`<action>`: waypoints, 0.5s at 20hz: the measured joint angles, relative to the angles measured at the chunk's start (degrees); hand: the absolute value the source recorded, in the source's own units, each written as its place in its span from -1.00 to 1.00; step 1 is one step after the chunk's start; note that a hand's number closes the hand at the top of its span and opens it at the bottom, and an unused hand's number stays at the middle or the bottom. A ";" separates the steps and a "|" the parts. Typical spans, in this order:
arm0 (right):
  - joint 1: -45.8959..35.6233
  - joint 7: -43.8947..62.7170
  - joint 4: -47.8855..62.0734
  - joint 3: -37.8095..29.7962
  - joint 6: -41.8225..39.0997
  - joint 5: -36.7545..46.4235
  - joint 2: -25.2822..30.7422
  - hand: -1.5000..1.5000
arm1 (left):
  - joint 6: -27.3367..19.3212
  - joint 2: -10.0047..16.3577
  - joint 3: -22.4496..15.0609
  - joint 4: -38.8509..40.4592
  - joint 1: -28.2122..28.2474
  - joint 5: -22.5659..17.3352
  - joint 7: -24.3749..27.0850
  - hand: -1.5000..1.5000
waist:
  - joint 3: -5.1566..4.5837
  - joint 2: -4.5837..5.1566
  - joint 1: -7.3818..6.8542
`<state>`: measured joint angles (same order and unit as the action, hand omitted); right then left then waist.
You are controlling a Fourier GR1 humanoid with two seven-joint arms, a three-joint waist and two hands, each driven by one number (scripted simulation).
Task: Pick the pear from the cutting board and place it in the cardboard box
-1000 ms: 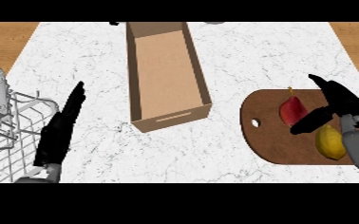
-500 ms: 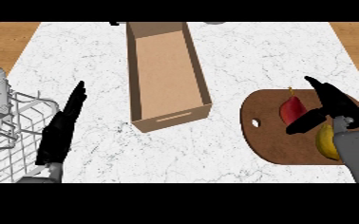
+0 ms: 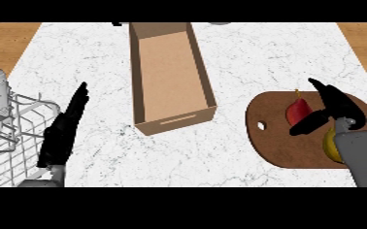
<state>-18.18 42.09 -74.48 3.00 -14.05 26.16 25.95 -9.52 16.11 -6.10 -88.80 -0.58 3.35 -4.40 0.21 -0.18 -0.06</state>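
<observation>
- Your right hand (image 3: pixel 338 109) hangs over the right side of the cutting board (image 3: pixel 283 150), fingers straight, thumb spread wide, holding nothing.
- The pear (image 3: pixel 297 111), red with its stem pointing away from you, lies on the board just beside those fingers, in the gap above the thumb. I cannot tell whether anything touches it yet.
- A yellow fruit (image 3: pixel 330 144) lies close under the wrist. If you close too low or too far back, you risk catching that instead, or dragging both.
- The pear is rounded and tapered. A thumb arriving before the fingers would likely push it leftward over the board rather than trap it.
- Closing near the narrow stem end could let it squirt out; aim for the fat lower half.
- The cardboard box (image 3: pixel 177 122) stands well apart to the left on the counter (image 3: pixel 251 58) and is narrow. Carrying low could clip its near wall and shift it.
- Your left hand (image 3: pixel 63 131) rests open beside the wire rack (image 3: pixel 22 121).
</observation>
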 measured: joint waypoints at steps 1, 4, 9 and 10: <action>-0.66 -0.47 1.31 0.02 0.50 0.77 -0.53 -1.00 | 0.09 -0.15 0.09 0.04 0.08 0.33 0.75 0.00 | -0.01 0.02 -0.03; -1.20 -0.81 2.42 -0.29 0.11 1.91 -1.40 -1.00 | 0.63 -0.51 0.38 -1.02 0.76 0.87 -0.59 0.00 | -0.15 0.12 -0.04; -0.23 -2.36 3.75 -0.63 -0.40 3.56 -2.65 1.00 | 1.57 -1.06 1.12 -2.57 1.47 1.49 -2.13 0.00 | -0.26 0.20 0.01; -0.97 -2.34 4.38 -1.13 -0.63 3.35 -3.02 1.00 | 1.88 -1.18 1.33 -2.49 1.46 1.35 -2.02 0.00 | -0.22 0.17 -0.01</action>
<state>-19.15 39.75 -70.10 1.87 -14.67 29.51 22.93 -7.65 14.93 -4.77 -91.28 0.88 4.70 -6.42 -0.01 -0.01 -0.07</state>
